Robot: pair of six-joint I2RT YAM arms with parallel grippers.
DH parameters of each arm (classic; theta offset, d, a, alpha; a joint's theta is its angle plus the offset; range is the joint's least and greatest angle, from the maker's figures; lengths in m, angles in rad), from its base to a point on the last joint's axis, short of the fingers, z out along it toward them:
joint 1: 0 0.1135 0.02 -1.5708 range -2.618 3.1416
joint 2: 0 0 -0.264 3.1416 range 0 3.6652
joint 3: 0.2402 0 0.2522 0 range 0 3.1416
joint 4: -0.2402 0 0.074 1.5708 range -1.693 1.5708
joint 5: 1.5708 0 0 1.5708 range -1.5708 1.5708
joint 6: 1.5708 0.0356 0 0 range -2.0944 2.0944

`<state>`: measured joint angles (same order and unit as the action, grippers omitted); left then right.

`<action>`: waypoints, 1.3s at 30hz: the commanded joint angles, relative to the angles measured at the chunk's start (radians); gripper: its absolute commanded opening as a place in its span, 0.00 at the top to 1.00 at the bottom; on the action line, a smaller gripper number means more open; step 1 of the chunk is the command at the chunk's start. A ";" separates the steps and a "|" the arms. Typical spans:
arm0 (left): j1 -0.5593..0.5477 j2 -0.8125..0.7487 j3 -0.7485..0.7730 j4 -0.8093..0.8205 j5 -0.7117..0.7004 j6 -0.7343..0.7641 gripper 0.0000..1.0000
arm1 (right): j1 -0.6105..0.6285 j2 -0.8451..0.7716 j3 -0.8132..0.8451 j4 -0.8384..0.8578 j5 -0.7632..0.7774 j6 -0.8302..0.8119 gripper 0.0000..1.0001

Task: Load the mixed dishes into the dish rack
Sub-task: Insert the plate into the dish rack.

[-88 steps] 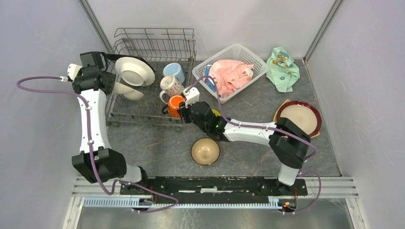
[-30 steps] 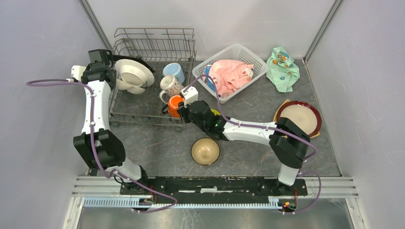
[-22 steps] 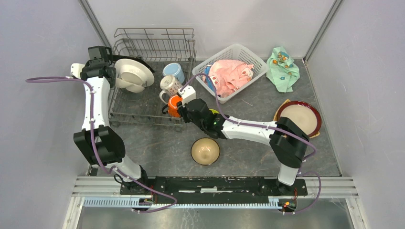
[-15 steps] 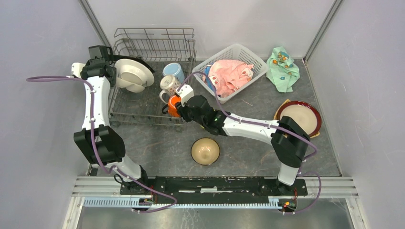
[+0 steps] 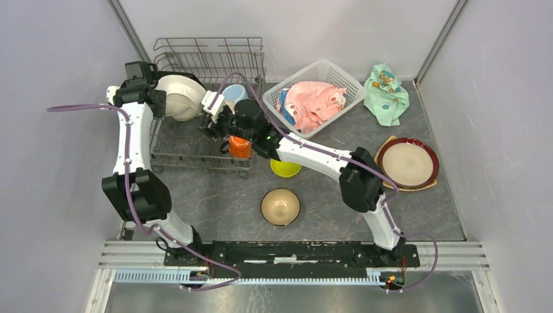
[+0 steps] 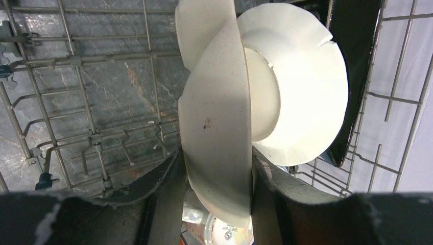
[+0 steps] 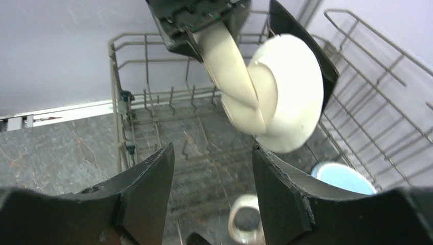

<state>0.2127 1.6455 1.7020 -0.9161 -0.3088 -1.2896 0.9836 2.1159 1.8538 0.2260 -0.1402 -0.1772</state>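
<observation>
The dish rack [image 5: 195, 147] stands at the back left. My left gripper [image 5: 158, 98] is shut on a cream plate [image 6: 219, 132], held on edge above the rack floor beside an upright white plate [image 6: 306, 102] and a dark plate [image 6: 357, 61]. My right gripper [image 7: 212, 168] hovers open over the rack's middle with nothing between its fingers; it faces the cream plate [image 7: 230, 76]. Below it lie a white patterned mug [image 7: 245, 219] and a light-blue mug [image 7: 339, 178]. An orange mug [image 5: 239, 146] sits in the rack's near right corner.
A lime-green bowl [image 5: 285, 167] and a tan bowl [image 5: 280, 207] sit on the table in front of the rack. A red-rimmed plate [image 5: 409, 163] lies at the right. The white lattice basket [image 5: 326, 68] holds a pink cloth; a mint-green cloth [image 5: 386, 93] lies to its right.
My right gripper let go of the orange mug, opened, and swung back-left over the rack's middle. The lime-green bowl now shows. The left gripper shifted slightly with its plate.
</observation>
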 commanded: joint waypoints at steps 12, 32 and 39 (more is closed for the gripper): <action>-0.029 -0.064 0.005 0.082 0.177 -0.004 0.98 | -0.065 0.270 0.223 0.344 -0.148 -0.058 0.28; -0.074 -0.243 -0.016 0.025 0.081 0.205 0.98 | -0.043 0.362 0.263 0.470 -0.304 -0.184 0.25; -0.074 -0.267 0.017 0.025 -0.055 0.252 0.98 | -0.031 0.353 0.196 0.591 -0.331 -0.014 0.52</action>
<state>0.1322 1.4651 1.6516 -1.0470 -0.2382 -1.0859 0.9432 2.4920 2.0743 0.6785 -0.4339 -0.3058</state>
